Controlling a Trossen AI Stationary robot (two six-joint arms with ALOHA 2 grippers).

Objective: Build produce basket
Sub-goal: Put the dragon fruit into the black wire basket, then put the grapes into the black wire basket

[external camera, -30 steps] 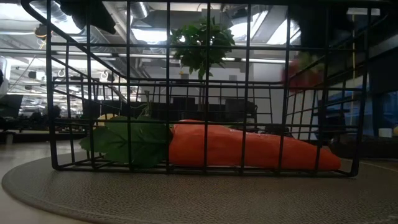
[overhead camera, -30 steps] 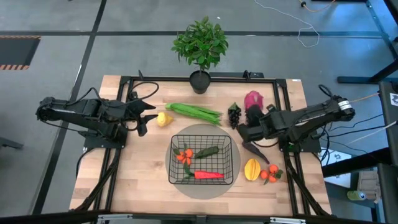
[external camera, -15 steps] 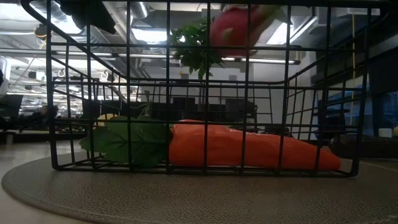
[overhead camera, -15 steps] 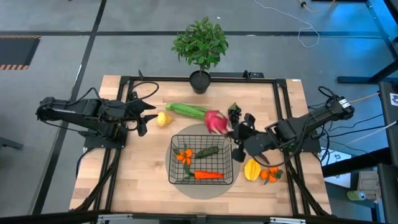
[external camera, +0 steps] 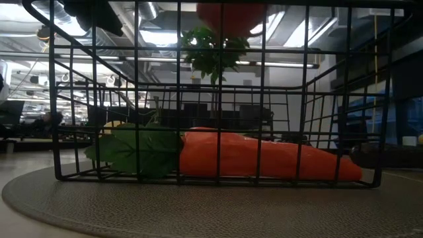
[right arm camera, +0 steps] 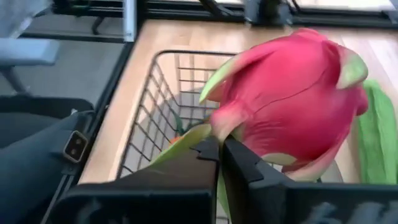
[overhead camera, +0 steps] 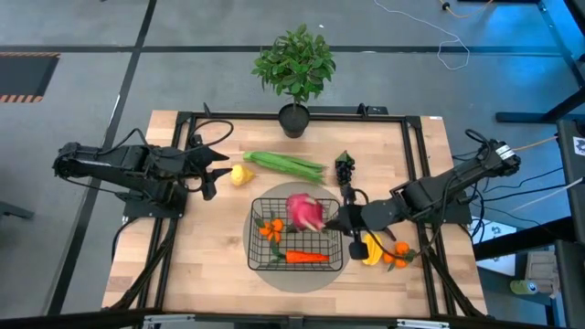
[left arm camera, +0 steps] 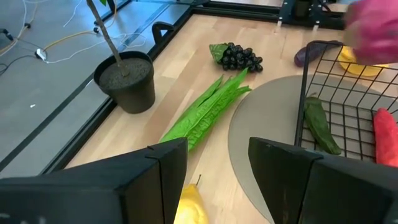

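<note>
Basket [overhead camera: 260, 212], roughly square, sits under pink dragon fruit [overhead camera: 304, 212] pinched in right jaws.

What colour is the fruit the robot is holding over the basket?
Pink-red with green-tipped scales, best seen in the right wrist view.

Your basket [overhead camera: 338, 239] sits on the round mat [overhead camera: 352, 247] mid-worktop [overhead camera: 210, 265], toward the front edge. Inside lie tomatoes [overhead camera: 270, 228], a cucumber [overhead camera: 304, 223] and a carrot [overhead camera: 306, 258]. Behind it lie the pear [overhead camera: 241, 175], beans [overhead camera: 285, 164] and grapes [overhead camera: 345, 168]; the star fruit lies right.
</note>
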